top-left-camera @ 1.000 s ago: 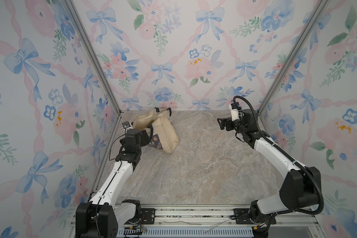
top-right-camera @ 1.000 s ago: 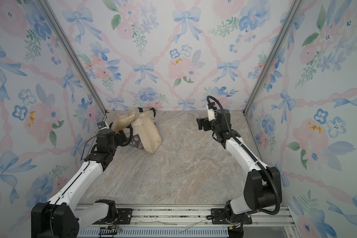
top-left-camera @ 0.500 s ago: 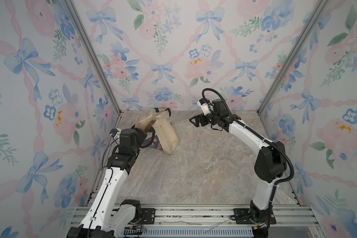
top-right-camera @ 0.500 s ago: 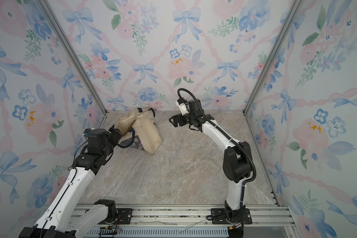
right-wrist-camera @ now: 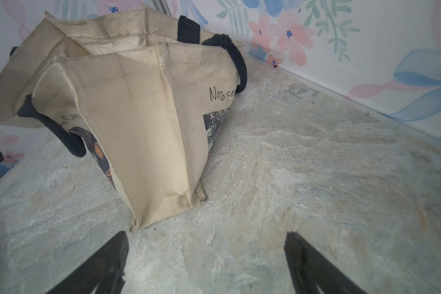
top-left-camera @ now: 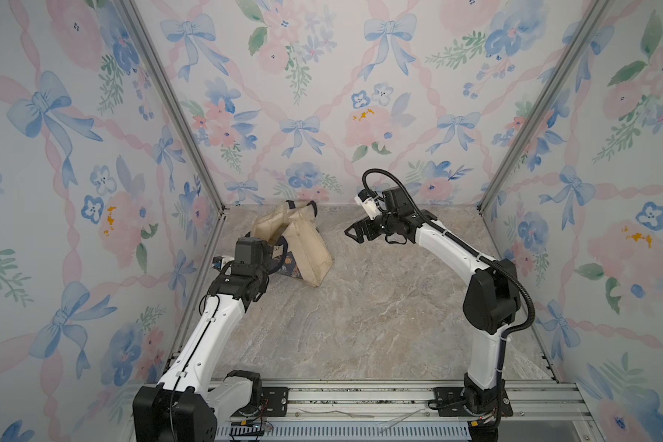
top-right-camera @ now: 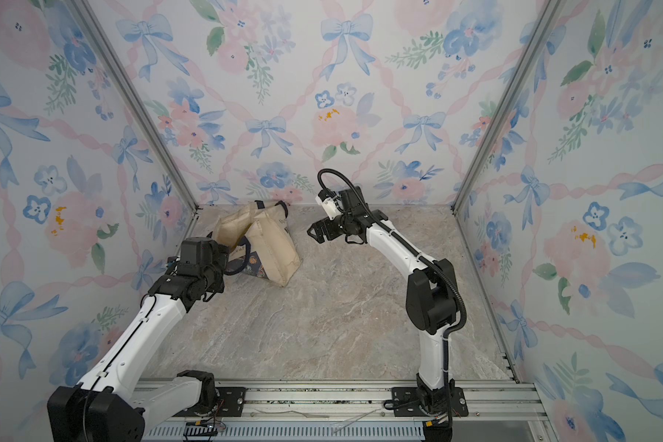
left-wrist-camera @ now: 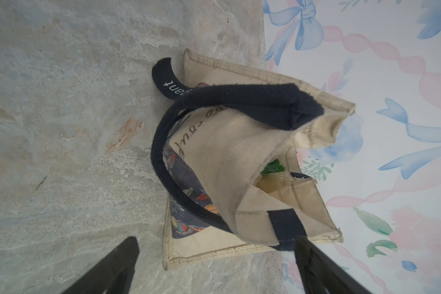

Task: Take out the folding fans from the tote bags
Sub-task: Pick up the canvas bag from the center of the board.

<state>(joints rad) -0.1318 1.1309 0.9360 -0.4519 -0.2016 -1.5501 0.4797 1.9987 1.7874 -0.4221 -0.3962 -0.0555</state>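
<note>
The cream cloth tote bag looks soft and matt, with fuzzy dark blue strap handles. Under the bag, the grey stone-look desk is dull.

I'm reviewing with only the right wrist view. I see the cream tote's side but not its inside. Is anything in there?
Observer: Yes. The left wrist view looks into the tote bag, and a green tassel shows inside.
Operator: Is the left end effector gripping the bag?
Observer: No. The left end effector is open, near a navy strap; I cannot tell whether they touch.
Operator: Any fan out already?
Observer: None lies on the table in both top views.
</note>
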